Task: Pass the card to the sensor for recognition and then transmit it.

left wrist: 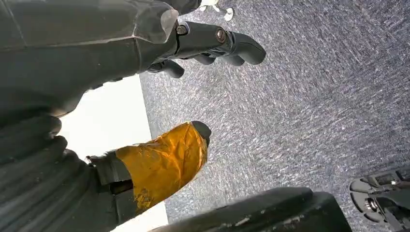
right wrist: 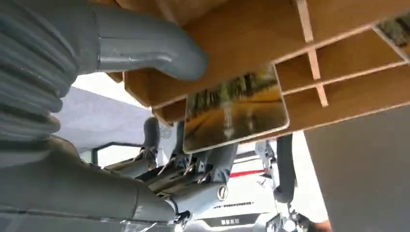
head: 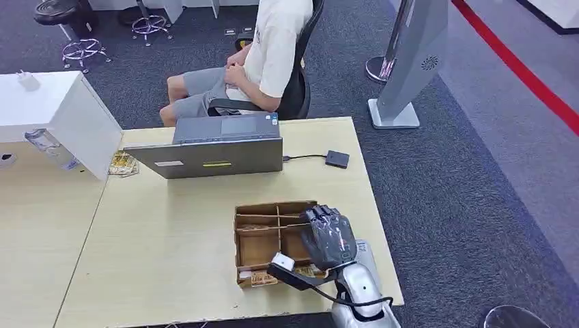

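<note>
Right hand (head: 328, 236) over the divided box (head: 257, 239) on the table (head: 157, 253), card (right wrist: 235, 110) pinched thumb-to-fingers. Lift it straight clear of the dividers, keep it flat, then carry toward the sensor (head: 337, 159).

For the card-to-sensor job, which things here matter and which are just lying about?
Job:
glossy picture card
brown cardboard divider box
small black square sensor
right robot hand

Lying about:
grey laptop
white box
seated person
</note>
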You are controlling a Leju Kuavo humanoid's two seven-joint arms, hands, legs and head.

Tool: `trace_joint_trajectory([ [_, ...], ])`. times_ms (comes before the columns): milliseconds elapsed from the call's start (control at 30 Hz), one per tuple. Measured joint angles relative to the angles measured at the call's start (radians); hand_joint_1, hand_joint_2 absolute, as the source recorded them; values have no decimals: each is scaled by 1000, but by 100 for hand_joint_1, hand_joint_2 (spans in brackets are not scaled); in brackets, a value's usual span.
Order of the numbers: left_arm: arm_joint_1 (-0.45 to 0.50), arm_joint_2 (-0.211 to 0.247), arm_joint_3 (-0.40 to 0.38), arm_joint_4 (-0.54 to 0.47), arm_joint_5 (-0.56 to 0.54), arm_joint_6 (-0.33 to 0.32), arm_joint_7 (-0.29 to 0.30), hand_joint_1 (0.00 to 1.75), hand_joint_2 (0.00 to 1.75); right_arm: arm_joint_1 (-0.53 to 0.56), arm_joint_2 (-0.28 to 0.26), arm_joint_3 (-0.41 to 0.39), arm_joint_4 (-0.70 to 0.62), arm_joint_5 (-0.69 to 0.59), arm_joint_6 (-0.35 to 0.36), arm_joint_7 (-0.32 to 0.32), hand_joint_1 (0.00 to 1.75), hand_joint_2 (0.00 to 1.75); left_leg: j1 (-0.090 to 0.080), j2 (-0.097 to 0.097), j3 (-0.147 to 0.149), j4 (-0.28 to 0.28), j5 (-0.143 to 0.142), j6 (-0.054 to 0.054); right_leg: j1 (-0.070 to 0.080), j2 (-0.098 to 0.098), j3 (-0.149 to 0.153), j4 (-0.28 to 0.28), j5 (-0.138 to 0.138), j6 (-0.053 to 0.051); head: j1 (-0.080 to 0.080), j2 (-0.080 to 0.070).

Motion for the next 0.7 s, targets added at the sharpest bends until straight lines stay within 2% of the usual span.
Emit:
trace_joint_trajectory([
  [133,0,1,-5,0,0,-1,1,0,175,-8,-3,0,6,0,-2,0,105,175,0,0,0,0,0,0,0,0,0,0,0,0,0,0],
  [167,0,1,-5,0,0,-1,1,0,175,-8,-3,0,8,0,-2,0,145,175,0,0,0,0,0,0,0,0,0,0,0,0,0,0],
  [233,0,1,-5,0,0,-1,1,0,175,-9,-5,0,10,0,-3,0,175,175,0,0,0,0,0,0,0,0,0,0,0,0,0,0],
  [700,0,3,-6,0,-3,-2,1,0,175,-24,-7,-1,20,-5,-5,2,175,175,0,0,1,0,0,0,0,0,1,0,0,0,0,0],
])
